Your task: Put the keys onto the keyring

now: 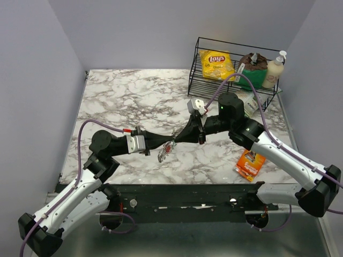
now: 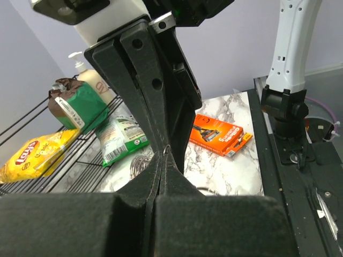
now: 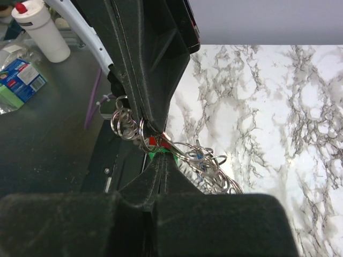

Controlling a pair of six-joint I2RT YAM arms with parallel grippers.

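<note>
My two grippers meet tip to tip above the middle of the table. My left gripper is shut, with a thin loop of the grey metal keyring pinched at its fingertips. My right gripper is shut too; in the right wrist view its tips close on the pale green key, with the red key just above it. The blue key hangs among a tangle of metal rings. The bunch dangles below the tips.
An orange packet lies at the front right. A black wire basket at the back right holds a Lay's bag, a brown-and-green packet and a pump bottle. A green-white packet lies by it.
</note>
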